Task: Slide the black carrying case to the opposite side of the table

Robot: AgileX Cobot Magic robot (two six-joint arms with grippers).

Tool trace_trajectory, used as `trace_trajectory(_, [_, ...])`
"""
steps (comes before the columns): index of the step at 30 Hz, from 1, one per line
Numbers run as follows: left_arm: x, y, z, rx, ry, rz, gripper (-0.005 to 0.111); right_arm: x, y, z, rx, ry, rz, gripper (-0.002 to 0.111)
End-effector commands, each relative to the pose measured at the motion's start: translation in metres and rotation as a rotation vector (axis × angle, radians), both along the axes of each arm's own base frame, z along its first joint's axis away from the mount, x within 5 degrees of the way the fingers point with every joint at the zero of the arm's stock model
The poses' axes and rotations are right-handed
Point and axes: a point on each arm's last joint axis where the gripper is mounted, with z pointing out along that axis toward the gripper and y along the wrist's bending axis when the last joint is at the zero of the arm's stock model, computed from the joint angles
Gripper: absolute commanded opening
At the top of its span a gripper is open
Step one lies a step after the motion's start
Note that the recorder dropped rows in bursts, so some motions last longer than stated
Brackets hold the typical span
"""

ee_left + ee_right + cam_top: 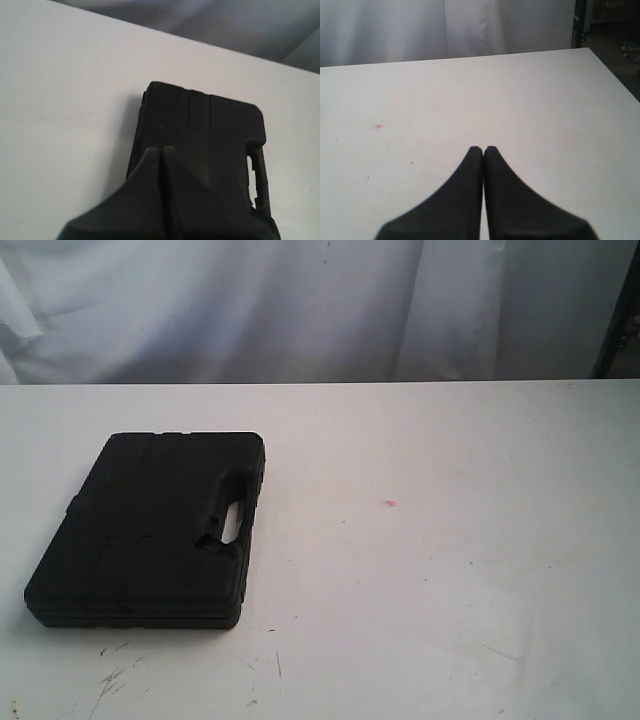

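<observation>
**Operator:** State the fault conditions for the slide.

**Technician:** Fault 1, rotation. The black carrying case lies flat on the left part of the table, about midway between the far and near sides. Its handle cut-out faces the open middle. A push applied off-centre would probably turn the case rather than move it straight.

Fault 2, override. The left pincer appears over the lid in its wrist view. A tip that rides on the lid instead of bearing on a side wall may slip across the grooved top.

Fault 3, overrun. The path runs past the red spot toward the right side. Too long a stroke could carry the case off the table's right edge. The white drape behind the far edge is well apart from the path.

**Operator:** State the pincer condition.

**Technician:** Left pincer: jaws fully closed, tips together, nothing held. Contact with the case cannot be told from the wrist view.

Right pincer: jaws fully closed, nothing held. It is above the table surface with the red spot ahead of it, well apart from the case.

Neither arm appears in the exterior view.
</observation>
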Motion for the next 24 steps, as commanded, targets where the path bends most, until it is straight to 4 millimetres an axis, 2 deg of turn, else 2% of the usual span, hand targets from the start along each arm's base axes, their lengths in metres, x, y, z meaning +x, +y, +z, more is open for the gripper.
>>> trace_trajectory(1, [0.021,0.001,-0.011,-0.011,0.025,0.015,0.000,0.000,0.000,-0.001,0.005,-0.002,-0.009,0.000])
trace_trajectory(9, [0.037,-0.003,-0.020,-0.054,0.077,-0.013,0.000,0.000,0.000,-0.001,0.005,-0.002,-0.009,0.000])
trace_trajectory(16, [0.076,-0.018,-0.015,-0.075,0.237,-0.161,0.000,0.000,0.000,-0.001,0.005,-0.002,-0.009,0.000])
trace_trajectory(19, [0.092,-0.030,-0.015,-0.075,0.287,-0.214,0.000,0.000,0.000,-0.001,0.005,-0.002,-0.009,0.000])
trace_trajectory(24, [0.113,-0.062,-0.019,-0.064,0.337,-0.318,0.000,0.000,0.000,-0.001,0.005,-0.002,-0.009,0.000])
